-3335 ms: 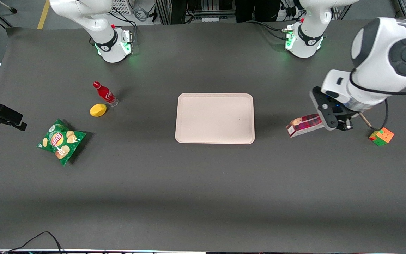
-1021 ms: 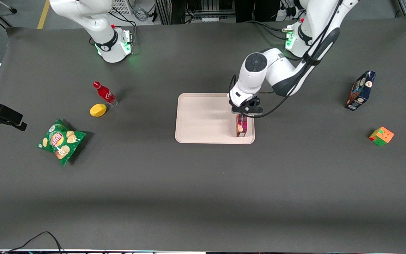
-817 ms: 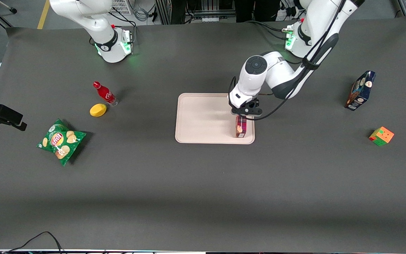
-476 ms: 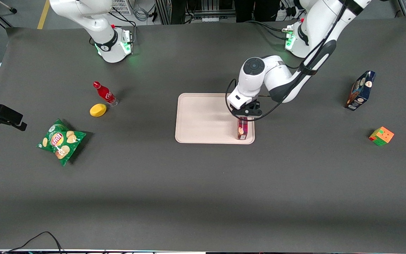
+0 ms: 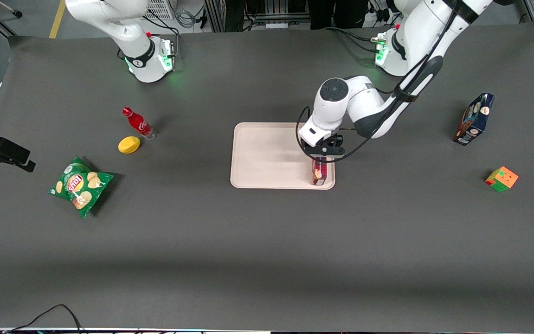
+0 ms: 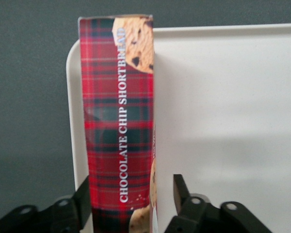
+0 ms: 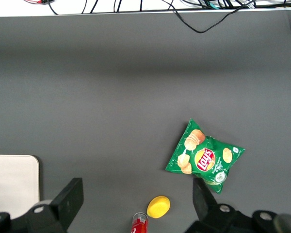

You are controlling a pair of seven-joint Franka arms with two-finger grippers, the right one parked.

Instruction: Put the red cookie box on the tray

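The red cookie box (image 5: pixel 319 170) stands on the tray (image 5: pixel 267 157), at the tray's corner nearest the front camera on the working arm's side, its long side running along the tray's short rim. The gripper (image 5: pixel 322 150) sits over the end of the box farther from the front camera. In the left wrist view the jaws are spread on either side of the box (image 6: pixel 119 121): one finger lies against its plaid side, the other (image 6: pixel 180 191) stands apart from it with a gap showing, so the box is not pinched. The box lies just inside the tray's rounded corner (image 6: pixel 73 53).

The rest of the tray is bare. Toward the working arm's end of the bench stand a dark blue snack box (image 5: pixel 474 119), upright, and a coloured puzzle cube (image 5: pixel 501 179), nearer the front camera; both are well apart from the tray. Toward the parked arm's end lie a red soda bottle (image 5: pixel 138 123), a yellow lemon (image 5: pixel 129 144) just beside it, and a green chip bag (image 5: pixel 80 186) closer to the bench's front edge. None of these touches the tray or the arm.
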